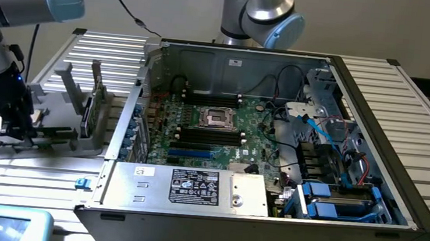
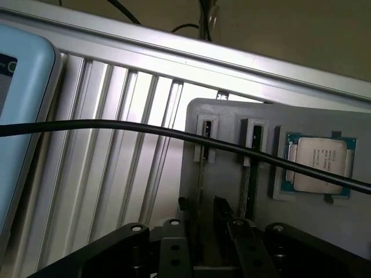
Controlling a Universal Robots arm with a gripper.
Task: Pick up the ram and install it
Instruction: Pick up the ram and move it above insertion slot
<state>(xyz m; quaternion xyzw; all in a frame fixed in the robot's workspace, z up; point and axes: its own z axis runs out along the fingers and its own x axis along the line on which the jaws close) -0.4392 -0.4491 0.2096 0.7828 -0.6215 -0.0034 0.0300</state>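
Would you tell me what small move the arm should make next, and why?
Probably ease the open gripper forward toward the grey holder, so that it straddles the ram standing on edge in a slot. The gripper holds nothing yet, and it seems lined up with that stick but short of it.

Your exterior view sits high, looking steeply down on the open computer case (image 1: 235, 64) and slatted counter (image 1: 425, 115). Your wrist view hangs close over the gray holder (image 2: 226, 185), peering past the pincer (image 2: 202, 211). Both views share that holder and the counter slats.
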